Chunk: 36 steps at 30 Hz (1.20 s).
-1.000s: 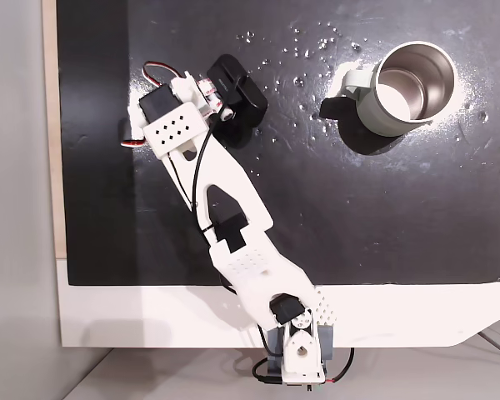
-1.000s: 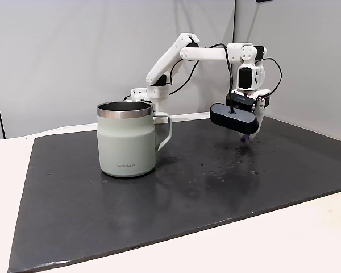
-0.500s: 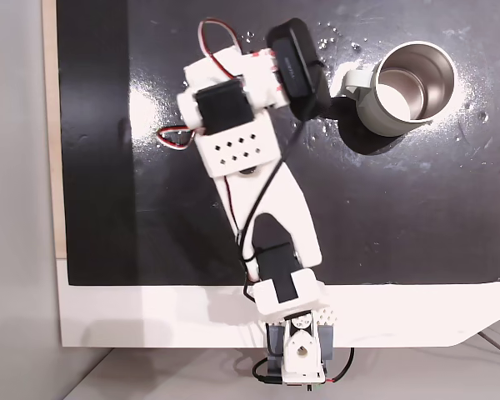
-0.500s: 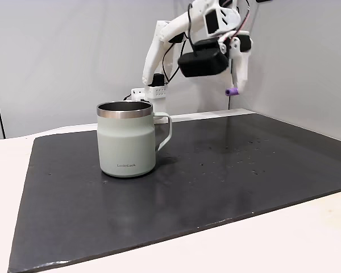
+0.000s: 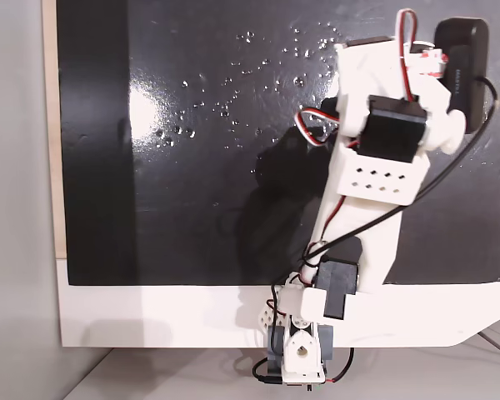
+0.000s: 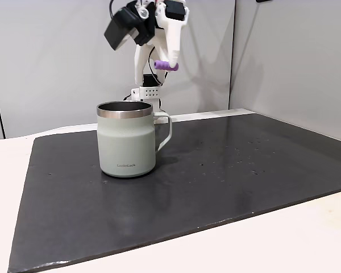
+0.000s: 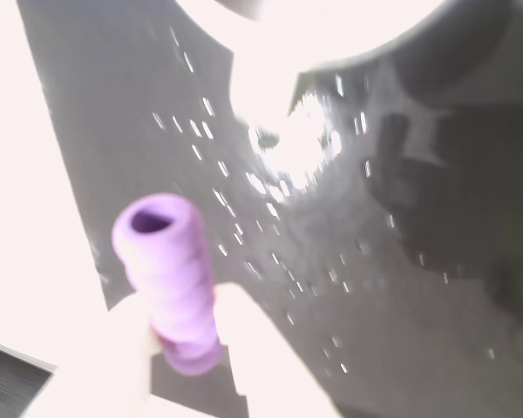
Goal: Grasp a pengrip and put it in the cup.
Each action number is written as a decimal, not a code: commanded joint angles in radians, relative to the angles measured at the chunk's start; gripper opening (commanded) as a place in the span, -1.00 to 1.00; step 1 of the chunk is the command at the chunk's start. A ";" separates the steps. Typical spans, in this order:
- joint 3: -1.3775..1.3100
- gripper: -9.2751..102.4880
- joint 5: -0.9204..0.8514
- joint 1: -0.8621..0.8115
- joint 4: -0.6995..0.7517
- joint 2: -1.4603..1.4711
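That little pengrip looks super light and squishy, so I'd guess a gentle pinch around the middle is plenty, though those ribs could let it tilt; right now the claw is pinching it near one end, high in the air just right of and above the cup in the side fixed view. It's a lilac, bumpy hollow tube, open end visible in the wrist view, tiny next to the pale steel-lined cup on the dark tabletop.
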<state>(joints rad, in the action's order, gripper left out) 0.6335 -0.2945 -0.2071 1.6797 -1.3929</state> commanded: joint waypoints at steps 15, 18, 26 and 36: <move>-0.109 -0.83 -0.215 -0.201 0.037 0.121; -0.109 -0.83 -0.219 -0.201 0.044 0.147; -0.109 -0.66 -0.206 -0.179 0.074 0.166; -0.123 -0.51 -0.199 -0.179 0.087 0.166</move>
<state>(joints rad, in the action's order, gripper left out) 0.5752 -0.4970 -0.3973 1.7625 -1.2149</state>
